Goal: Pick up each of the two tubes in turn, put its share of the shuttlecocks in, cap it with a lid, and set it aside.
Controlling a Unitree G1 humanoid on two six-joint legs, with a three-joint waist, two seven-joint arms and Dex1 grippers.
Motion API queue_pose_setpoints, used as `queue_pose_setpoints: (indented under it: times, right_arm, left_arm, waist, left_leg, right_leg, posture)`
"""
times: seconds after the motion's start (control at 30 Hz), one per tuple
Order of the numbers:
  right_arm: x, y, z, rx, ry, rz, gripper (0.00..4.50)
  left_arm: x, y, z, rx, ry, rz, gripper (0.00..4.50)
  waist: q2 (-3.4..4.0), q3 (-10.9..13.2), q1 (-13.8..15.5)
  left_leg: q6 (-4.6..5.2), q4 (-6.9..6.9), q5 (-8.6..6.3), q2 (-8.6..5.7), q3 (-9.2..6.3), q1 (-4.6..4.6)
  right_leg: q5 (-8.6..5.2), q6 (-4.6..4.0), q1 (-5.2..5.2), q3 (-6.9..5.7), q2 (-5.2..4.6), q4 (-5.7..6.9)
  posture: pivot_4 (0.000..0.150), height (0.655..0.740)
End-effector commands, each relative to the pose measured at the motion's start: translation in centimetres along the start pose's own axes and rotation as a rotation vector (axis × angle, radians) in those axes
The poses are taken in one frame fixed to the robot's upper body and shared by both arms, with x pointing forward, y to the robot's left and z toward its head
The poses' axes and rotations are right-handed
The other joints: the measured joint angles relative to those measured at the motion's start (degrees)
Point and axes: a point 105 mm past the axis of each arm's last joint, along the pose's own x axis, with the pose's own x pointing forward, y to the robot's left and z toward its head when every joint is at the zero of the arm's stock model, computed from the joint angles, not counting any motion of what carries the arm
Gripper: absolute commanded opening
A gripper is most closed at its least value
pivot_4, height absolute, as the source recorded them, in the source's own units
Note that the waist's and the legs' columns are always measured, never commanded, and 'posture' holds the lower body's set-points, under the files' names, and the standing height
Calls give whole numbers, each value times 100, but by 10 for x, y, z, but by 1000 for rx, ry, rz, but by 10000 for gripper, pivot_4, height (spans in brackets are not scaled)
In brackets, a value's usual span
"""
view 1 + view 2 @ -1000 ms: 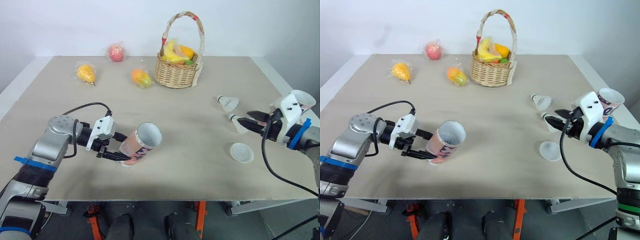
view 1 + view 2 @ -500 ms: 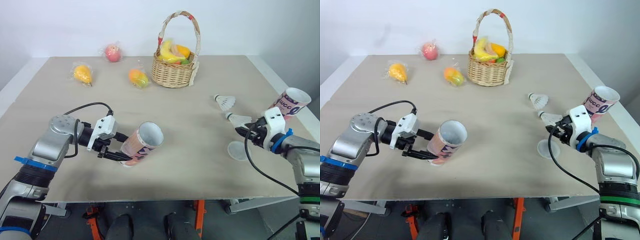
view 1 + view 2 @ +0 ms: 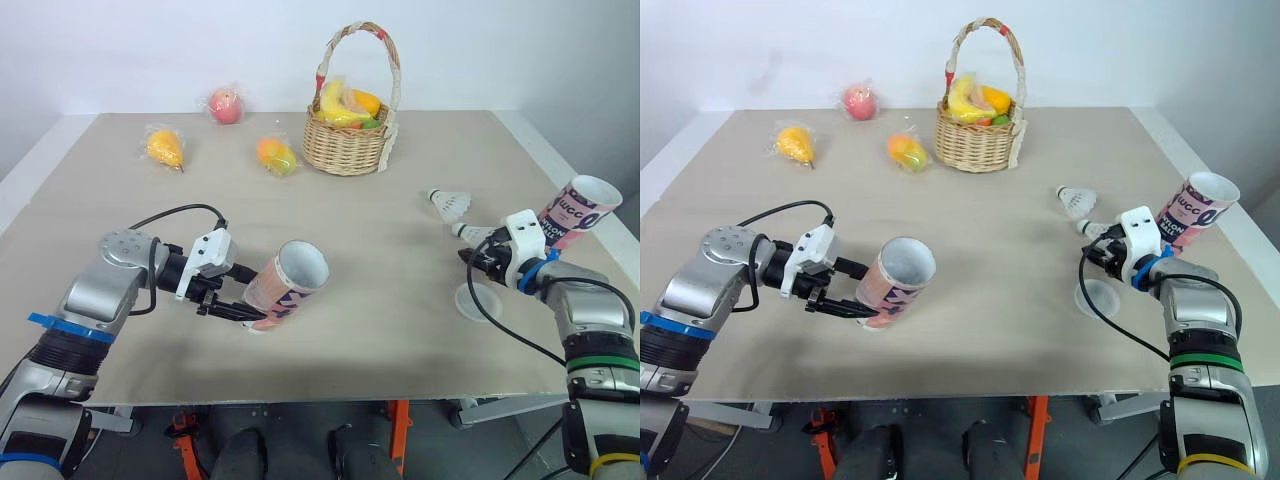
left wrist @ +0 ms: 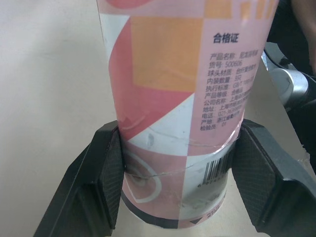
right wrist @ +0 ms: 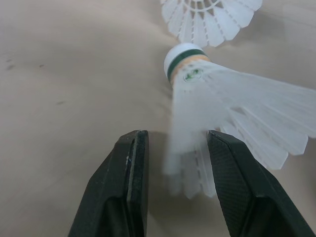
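Note:
My left gripper (image 3: 234, 297) is shut on a pink and orange tube (image 3: 286, 285), held tilted above the table with its open mouth facing right. The left wrist view has both pads (image 4: 109, 180) pressed on the tube's (image 4: 177, 98) lower end. My right gripper (image 5: 176, 137) is open low over the table, its fingers either side of the feather skirt of a white shuttlecock (image 5: 207, 94). A second shuttlecock (image 3: 451, 203) lies just beyond. A white lid (image 3: 480, 301) lies under the right wrist. The second tube (image 3: 576, 213) stands at the table's right edge.
A wicker basket (image 3: 349, 147) of fruit stands at the back centre. Wrapped fruits lie behind left: an apple (image 3: 226, 103), a pear (image 3: 166, 147) and a mango (image 3: 280, 155). The table's right edge (image 3: 600, 240) runs close to the standing tube.
My right gripper has moved left and lower, up to the nearer shuttlecock, so its fingers now straddle the feathers. The left arm holds the tube as before.

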Motion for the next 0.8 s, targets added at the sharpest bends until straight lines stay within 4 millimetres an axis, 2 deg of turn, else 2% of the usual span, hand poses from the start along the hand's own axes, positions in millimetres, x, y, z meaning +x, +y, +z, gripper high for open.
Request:
queue_pose_setpoints:
  times: [0.03, 0.07, 0.1, 0.2, 0.27, 0.33, 0.43, 0.5, 0.57, 0.8]
  right_arm:
    - [-6, 3, 22, -55, -82, 41, 7509]
    - [-9, 8, 25, -70, -92, 66, 2928]
    - [-13, 15, 30, -93, -101, 110, 1313]
    - [-38, 62, 63, -262, -183, 337, 1313]
    - [-50, 81, 75, -322, -213, 420, 1313]
    - [-74, 118, 104, -445, -309, 581, 1313]
    - [-106, 163, 123, -624, -391, 796, 1313]
    - [-116, 180, 126, -734, -407, 868, 1313]
    - [-118, 188, 131, -838, -407, 898, 1313]
    - [-108, 208, 142, -1056, -387, 958, 1313]
  left_arm:
    - [-8, 1, 14, 55, -10, 20, 29386]
    - [-8, 1, 14, 55, -10, 20, 29386]
    - [-8, 0, 14, 54, -9, 20, 29386]
    - [-9, -1, 13, 52, -8, 18, 29386]
    - [-8, -1, 13, 52, -7, 17, 29386]
    - [-8, -1, 13, 53, -8, 16, 29386]
    - [-8, 0, 14, 54, -10, 14, 29386]
    - [-7, 0, 13, 54, -10, 13, 29386]
    - [-7, 0, 13, 55, -9, 13, 29386]
    - [-7, 2, 13, 60, -10, 17, 29386]
  waist:
    - [0, 0, 1]
    - [0, 0, 1]
    - [1, 0, 2]
    - [23, 11, 7]
    - [31, 14, 4]
    - [31, 16, -3]
    - [31, 16, 1]
    - [28, 15, 3]
    - [27, 16, 5]
    - [27, 16, 6]
  left_leg:
    - [0, 0, 0, 0, 0, 0]
    - [0, -1, 0, 0, 0, 0]
    - [0, -3, 0, 0, -1, 0]
    - [0, -6, -1, -1, -3, -3]
    - [0, -6, -1, -1, -3, -4]
    - [0, -5, -2, 3, -4, -1]
    - [0, -4, -1, 5, -8, 2]
    - [0, -2, -1, 7, -11, 2]
    - [-1, 4, -1, 6, -8, 0]
    - [-1, 7, -1, 9, -2, -3]
  right_leg:
    - [0, -1, 0, 0, 0, 0]
    - [-1, -1, 0, 1, 0, 0]
    - [-2, -2, 0, 0, 0, 0]
    - [-5, -4, -2, -1, 0, 0]
    - [-7, -1, -4, -1, 0, 0]
    - [-7, 0, -3, -2, 4, 0]
    - [-4, -3, -1, -9, 5, 2]
    - [-4, -3, 2, -14, 5, 2]
    - [-4, -2, 2, -13, 1, 1]
    - [-4, -7, -6, -14, -1, 1]
  posture:
    - [1500, 7371]
    - [1500, 7371]
    - [1500, 7371]
    - [1500, 7371]
    - [1500, 7371]
    - [1500, 7371]
    - [1500, 7371]
    - [1500, 7371]
    - [1500, 7371]
    - [1500, 7371]
